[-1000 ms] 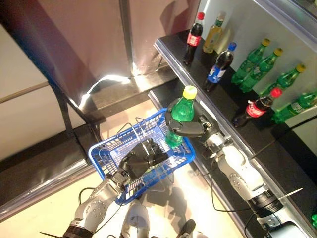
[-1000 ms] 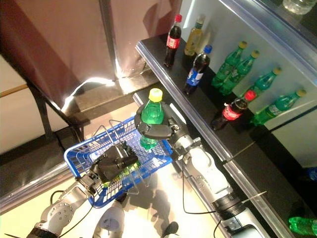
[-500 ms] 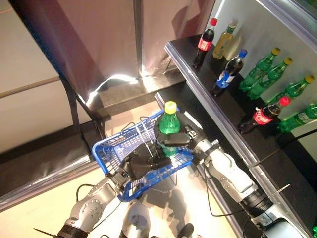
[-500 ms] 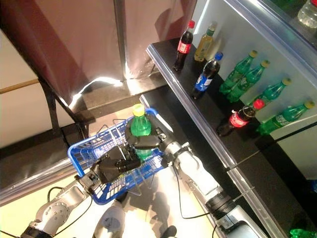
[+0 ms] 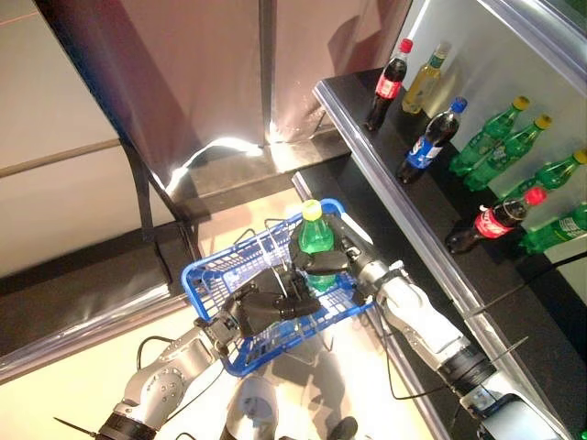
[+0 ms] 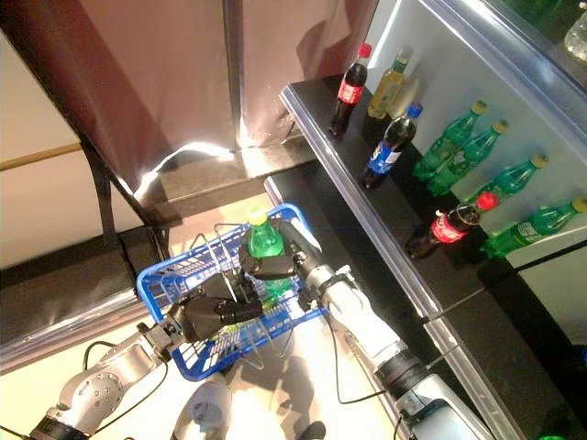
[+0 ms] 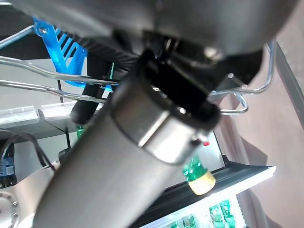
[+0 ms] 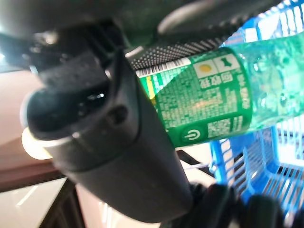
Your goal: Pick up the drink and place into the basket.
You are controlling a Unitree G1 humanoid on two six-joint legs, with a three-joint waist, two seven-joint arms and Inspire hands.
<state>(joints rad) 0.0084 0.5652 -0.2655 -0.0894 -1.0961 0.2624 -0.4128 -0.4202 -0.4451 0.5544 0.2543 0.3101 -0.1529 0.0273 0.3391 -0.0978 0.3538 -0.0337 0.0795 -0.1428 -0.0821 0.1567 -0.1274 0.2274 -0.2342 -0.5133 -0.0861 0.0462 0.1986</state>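
A green drink bottle [image 5: 316, 236] with a yellow cap stands upright in my right hand [image 5: 347, 258], which is shut round its middle. Its lower part sits inside the blue basket [image 5: 194, 275], near the right wall. The right wrist view shows my thumb [image 8: 95, 137] across the bottle's label [image 8: 209, 104], with blue mesh beyond. My left hand [image 5: 261, 307] is curled round the basket's wire handles [image 7: 47, 66] and holds the basket above the floor. The bottle's base shows below my right hand.
A dark shelf [image 5: 367, 137] runs along the right with several standing bottles: a cola [image 5: 385, 84], a yellow drink [image 5: 424, 78], a blue-labelled one [image 5: 426, 142], green ones [image 5: 495, 142] and another cola [image 5: 495, 220]. A black frame leg [image 5: 147, 202] stands at left.
My right hand has carried the green bottle left and down, from over the basket's right rim into the basket. The left hand still holds the handles. The camera has shifted.
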